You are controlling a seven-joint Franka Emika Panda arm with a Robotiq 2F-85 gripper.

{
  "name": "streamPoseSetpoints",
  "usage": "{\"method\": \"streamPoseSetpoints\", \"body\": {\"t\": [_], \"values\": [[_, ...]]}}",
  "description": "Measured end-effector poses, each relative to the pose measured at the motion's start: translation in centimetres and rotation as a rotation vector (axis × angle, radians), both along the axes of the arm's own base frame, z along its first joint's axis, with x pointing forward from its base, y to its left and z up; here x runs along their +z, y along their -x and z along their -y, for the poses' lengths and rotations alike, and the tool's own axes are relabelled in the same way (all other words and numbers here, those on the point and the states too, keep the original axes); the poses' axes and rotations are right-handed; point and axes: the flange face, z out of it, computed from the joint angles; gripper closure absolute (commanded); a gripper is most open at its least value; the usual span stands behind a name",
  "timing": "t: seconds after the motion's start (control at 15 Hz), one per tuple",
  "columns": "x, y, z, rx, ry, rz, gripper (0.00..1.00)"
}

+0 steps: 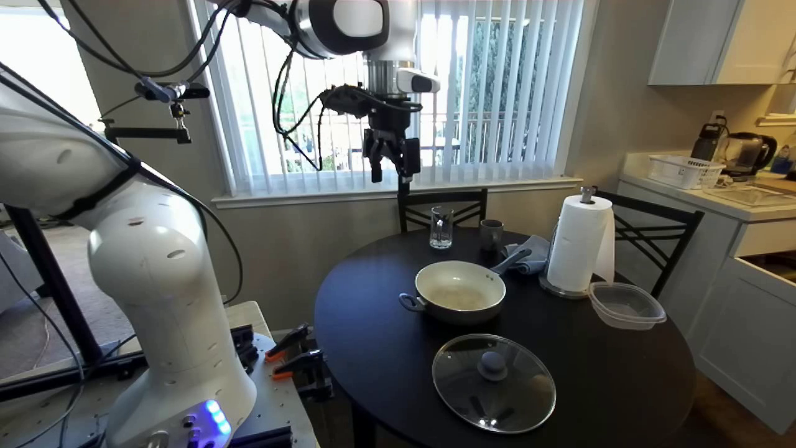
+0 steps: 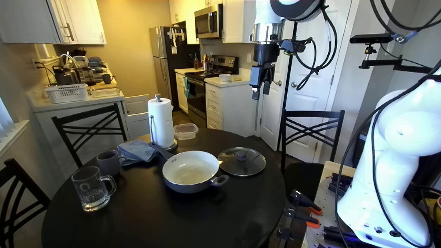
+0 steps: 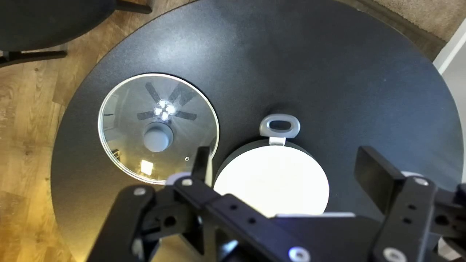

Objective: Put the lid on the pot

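Conveniently, the lid lies with its knob up just beside the pot, while the tool hangs higher, spread presumably to straddle that knob.

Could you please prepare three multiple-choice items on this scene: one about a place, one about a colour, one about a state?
1. Where is the lid in relation to the pot?
A. inside it
B. on top of it
C. beside it, on the table

2. Which colour is the pot's interior?
A. pale cream
B. red
C. blue

3. How do the fingers stand?
A. shut on the lid
B. open, holding nothing
C. fully shut

1: C, since both exterior views show it there.
2: A, seen in both exterior views.
3: B, since the wrist view shows a wide gap between them.
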Motion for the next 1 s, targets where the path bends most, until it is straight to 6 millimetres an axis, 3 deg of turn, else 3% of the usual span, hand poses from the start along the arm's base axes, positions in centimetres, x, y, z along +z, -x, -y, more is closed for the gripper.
{"method": "streamPoseSetpoints", "body": {"t": [0.4, 0.73, 1.0], "values": [[0.2, -0.1, 0.2, -0.003, 0.002, 0.003, 0.00], [3.2, -1.7, 7.0, -0.178, 0.143, 0.113, 0.00], [1.0, -2.6, 8.7, -0.279, 0.160, 0.077, 0.00]]}}
